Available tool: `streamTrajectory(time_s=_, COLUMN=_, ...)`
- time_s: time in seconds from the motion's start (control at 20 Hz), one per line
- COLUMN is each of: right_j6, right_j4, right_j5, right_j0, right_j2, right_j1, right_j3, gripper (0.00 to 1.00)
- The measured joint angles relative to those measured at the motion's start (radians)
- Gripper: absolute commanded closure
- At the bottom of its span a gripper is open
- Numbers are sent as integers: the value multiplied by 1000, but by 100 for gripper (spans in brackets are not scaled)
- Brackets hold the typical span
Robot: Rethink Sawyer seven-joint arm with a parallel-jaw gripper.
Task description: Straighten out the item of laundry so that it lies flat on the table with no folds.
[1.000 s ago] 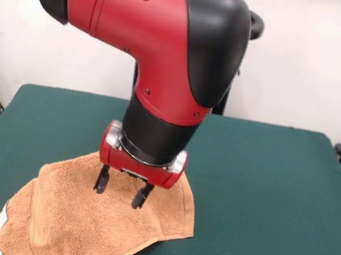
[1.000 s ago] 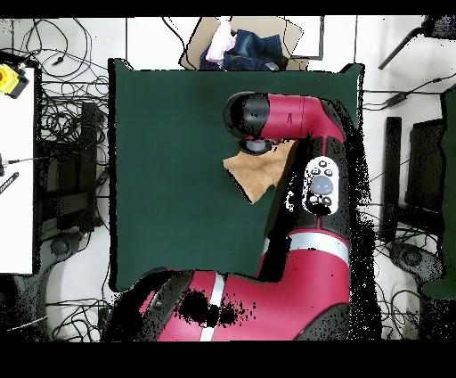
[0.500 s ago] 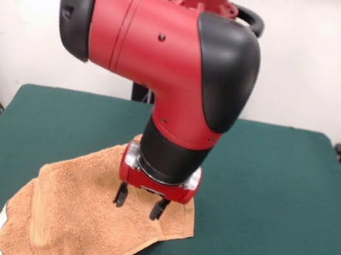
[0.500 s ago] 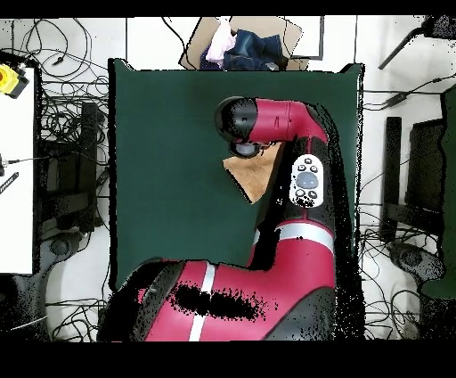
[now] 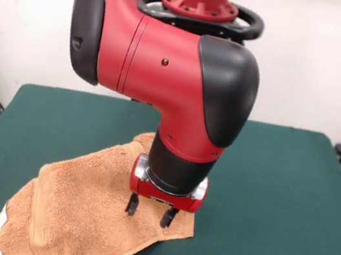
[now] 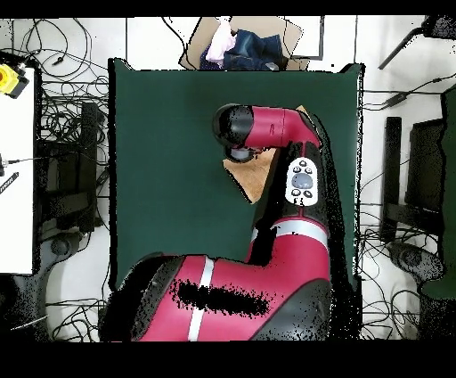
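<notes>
Towel (image 5: 78,210) lies rumpled on the green counter (image 5: 276,197), at its near left corner in my front view, one edge folded over. My gripper (image 5: 151,212) hangs above the towel's right corner, fingers (image 5: 132,205) spread and empty.

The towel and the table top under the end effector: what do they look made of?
The towel looks like orange-tan terry cloth: a nubby, looped pile with a flatter woven band near its edge. The table top looks like dark green felt or a similar matte fabric, flat and without shine, though the exact material is uncertain.
</notes>
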Motion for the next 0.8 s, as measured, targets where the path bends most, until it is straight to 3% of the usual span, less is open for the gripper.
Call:
streamTrajectory(time_s=0.4, right_j6=1, right_j4=33, right_j5=-22, right_j0=0, right_j2=-2, right_j1=30, right_j3=26, gripper=0)
streamTrajectory(time_s=0.8, right_j6=13, right_j4=37, right_j5=-140, right_j0=1, right_j2=-15, right_j1=62, right_j3=71, gripper=0)
